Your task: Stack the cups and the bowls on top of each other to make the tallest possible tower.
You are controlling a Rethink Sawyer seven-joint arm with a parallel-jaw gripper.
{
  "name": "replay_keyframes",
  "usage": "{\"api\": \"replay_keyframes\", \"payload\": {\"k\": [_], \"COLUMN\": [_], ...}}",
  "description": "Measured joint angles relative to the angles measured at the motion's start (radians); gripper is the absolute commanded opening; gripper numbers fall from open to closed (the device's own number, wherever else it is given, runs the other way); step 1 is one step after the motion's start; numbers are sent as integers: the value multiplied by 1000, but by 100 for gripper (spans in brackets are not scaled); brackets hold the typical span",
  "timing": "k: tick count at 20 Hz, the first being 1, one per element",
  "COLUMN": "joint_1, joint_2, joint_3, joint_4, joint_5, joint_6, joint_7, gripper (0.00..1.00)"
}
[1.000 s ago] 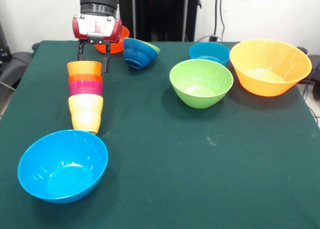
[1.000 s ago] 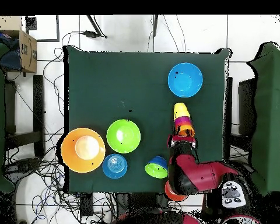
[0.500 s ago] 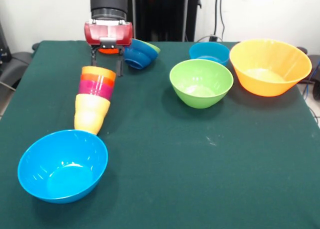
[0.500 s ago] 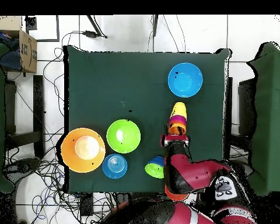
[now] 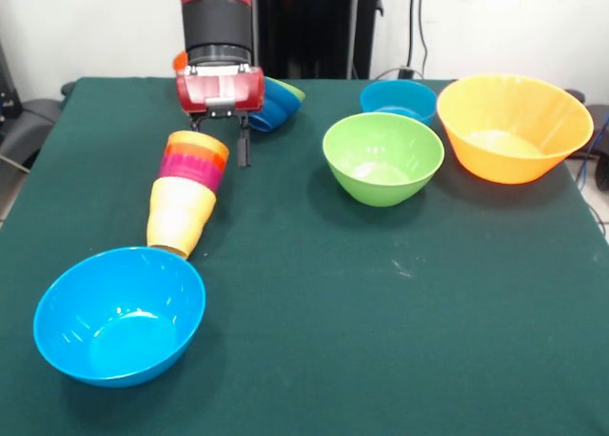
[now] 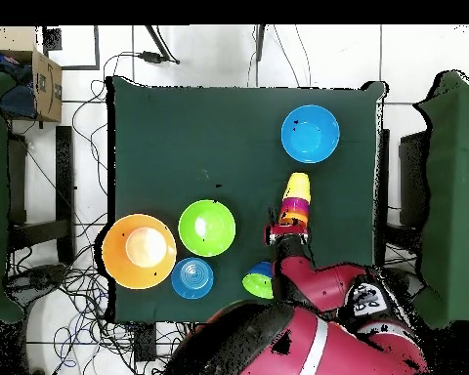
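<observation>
The tower (image 5: 186, 193) is a column of nested cups lying on its side: yellow (image 5: 179, 217) at the near end, then purple (image 5: 188, 176), red-orange (image 5: 193, 161) and orange-yellow (image 5: 196, 145) at the far end. It lies at the left of the table and also shows in the overhead view (image 6: 295, 200). My gripper (image 5: 220, 143) is at the column's far end with its fingers apart. One finger (image 5: 245, 152) is just right of the far rim; the other is hidden behind the far cup. A large light blue bowl (image 5: 119, 312) sits in front of the column.
A green bowl (image 5: 383, 157), a small blue bowl (image 5: 398, 100) and a large orange-yellow bowl (image 5: 514, 127) stand to the right. A tilted dark blue bowl nested with a green one (image 5: 278, 103) lies behind the gripper. An orange-red bowl (image 5: 179, 61) is mostly hidden by the arm.
My gripper has moved right and toward the camera in the front view. The column's far end has swung right with it, so the lying column has turned on the table; its near end has barely shifted.
</observation>
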Motion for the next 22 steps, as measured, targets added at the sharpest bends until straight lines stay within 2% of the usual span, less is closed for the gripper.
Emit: {"api": "replay_keyframes", "payload": {"k": [10, 22], "joint_1": [4, 49], "joint_2": [36, -28], "joint_3": [-1, -19], "joint_4": [-54, -91], "joint_5": [0, 0], "joint_6": [-36, -36], "joint_7": [0, 0], "gripper": [100, 100]}}
